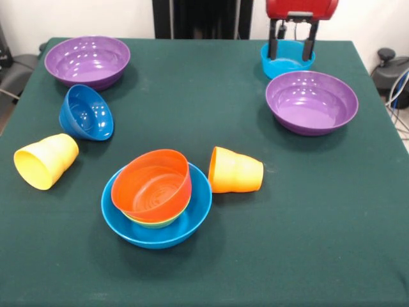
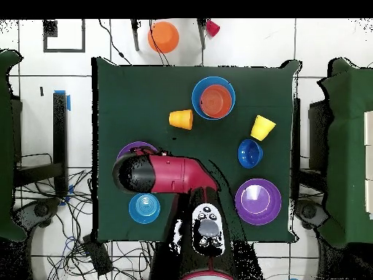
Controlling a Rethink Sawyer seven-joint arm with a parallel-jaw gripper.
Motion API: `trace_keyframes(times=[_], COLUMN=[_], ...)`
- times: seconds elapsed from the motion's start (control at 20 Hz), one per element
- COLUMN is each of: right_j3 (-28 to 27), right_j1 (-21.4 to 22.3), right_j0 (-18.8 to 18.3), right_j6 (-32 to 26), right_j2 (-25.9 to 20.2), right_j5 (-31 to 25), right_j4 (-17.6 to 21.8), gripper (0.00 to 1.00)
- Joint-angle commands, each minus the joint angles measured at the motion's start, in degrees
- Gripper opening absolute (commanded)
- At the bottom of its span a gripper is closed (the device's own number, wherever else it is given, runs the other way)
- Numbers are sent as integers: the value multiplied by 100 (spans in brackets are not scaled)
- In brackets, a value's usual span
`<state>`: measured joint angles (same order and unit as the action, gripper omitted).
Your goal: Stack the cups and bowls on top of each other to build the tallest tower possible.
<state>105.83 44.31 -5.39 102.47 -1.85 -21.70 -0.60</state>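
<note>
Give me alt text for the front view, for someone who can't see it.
A red gripper hangs open over a purple bowl at the right side of a green table. An orange bowl sits nested in a large blue bowl; orange and yellow cups lie on their sides. Two purple bowls stand apart.
</note>
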Motion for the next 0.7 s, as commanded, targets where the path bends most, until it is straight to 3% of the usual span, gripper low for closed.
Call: trace_keyframes(times=[0.05,0.2,0.7], right_j3=[106,126,218], right_j1=[-493,-650,-1431], right_j0=[322,390,270], right_j6=[931,915,990], right_j2=[-338,-225,-497], right_j5=[285,398,1448], right_j4=[-40,35,-9], gripper=[100,100,100])
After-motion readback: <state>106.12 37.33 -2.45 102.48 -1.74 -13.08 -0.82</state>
